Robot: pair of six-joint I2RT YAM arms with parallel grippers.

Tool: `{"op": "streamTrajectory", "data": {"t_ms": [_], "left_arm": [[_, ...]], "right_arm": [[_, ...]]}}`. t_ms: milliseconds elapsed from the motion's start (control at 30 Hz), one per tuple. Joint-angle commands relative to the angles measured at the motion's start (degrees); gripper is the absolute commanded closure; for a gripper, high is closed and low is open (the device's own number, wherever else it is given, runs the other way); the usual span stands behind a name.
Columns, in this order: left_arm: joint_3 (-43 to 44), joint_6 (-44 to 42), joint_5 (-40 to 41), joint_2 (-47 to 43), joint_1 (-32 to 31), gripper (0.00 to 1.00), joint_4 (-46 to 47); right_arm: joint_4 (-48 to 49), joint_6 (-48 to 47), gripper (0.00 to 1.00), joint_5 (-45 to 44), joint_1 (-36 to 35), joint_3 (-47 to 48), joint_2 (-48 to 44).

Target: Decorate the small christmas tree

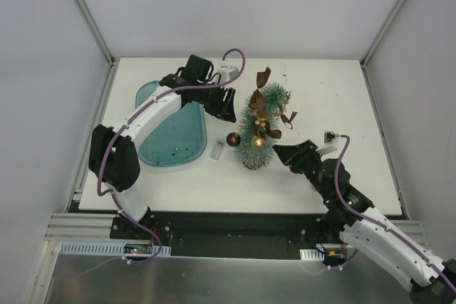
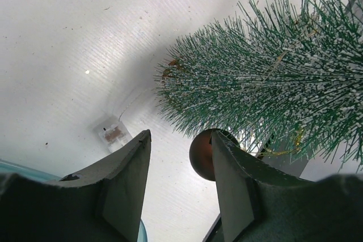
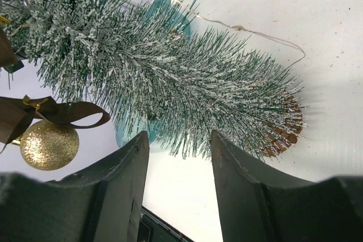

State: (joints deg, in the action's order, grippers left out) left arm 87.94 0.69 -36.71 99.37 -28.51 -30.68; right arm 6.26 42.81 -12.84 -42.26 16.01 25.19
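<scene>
A: Gripper states?
B: Left gripper (image 1: 226,105) released: fingers apart, nothing between them. Right gripper (image 1: 288,153) also released, gap empty.
A: Tree?
B: Tree (image 1: 260,129) stands on its cork base (image 3: 286,126) on the table (image 1: 342,105), between the two grippers. It's just ahead of the right gripper's fingertips, bristles across the gap but clear of both fingers. For the left gripper it sits ahead and off to the right-finger side, near but apart.
A: What's on it?
B: Gold ball (image 3: 49,144) hangs under a brown ribbon (image 3: 62,111), beyond the right gripper's left finger. A thin wire (image 3: 272,41) loops out from the bristles near the base. Brown ball (image 2: 201,154) sits at the low bristles, partly behind the left gripper's right finger; can't tell if they touch.
A: Anything else close?
B: Teal tray (image 1: 153,97) behind and beside the left gripper. Small white box (image 2: 113,134) on the table past the left gripper's left finger.
A: Any label on the box?
B: A reddish patch on it, too blurred to read.
</scene>
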Motion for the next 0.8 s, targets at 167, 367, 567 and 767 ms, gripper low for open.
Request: {"op": "streamTrajectory", "data": {"t_ms": [167, 367, 567, 767], "left_arm": [[0.04, -0.16, 1.38, -2.60, 0.91, 0.54, 0.71], [-0.31, -0.07, 0.23, -3.13, 4.16, 0.53, 0.62], [-1.63, -0.16, -0.03, -5.94, 8.11, 0.49, 0.62], [-2.42, -1.74, -0.82, -8.93, 16.02, 0.21, -0.35]], "right_arm": [[-29.84, 3.31, 0.51, -16.21, -0.54, 7.70, -4.98], [-42.20, 0.62, 0.43, -25.30, -0.37, 16.05, 4.67], [-43.26, -3.08, 0.37, -24.69, 1.13, 23.54, 14.27], [-42.65, -0.88, 0.38, -26.71, 1.22, 20.12, 6.73]]}}
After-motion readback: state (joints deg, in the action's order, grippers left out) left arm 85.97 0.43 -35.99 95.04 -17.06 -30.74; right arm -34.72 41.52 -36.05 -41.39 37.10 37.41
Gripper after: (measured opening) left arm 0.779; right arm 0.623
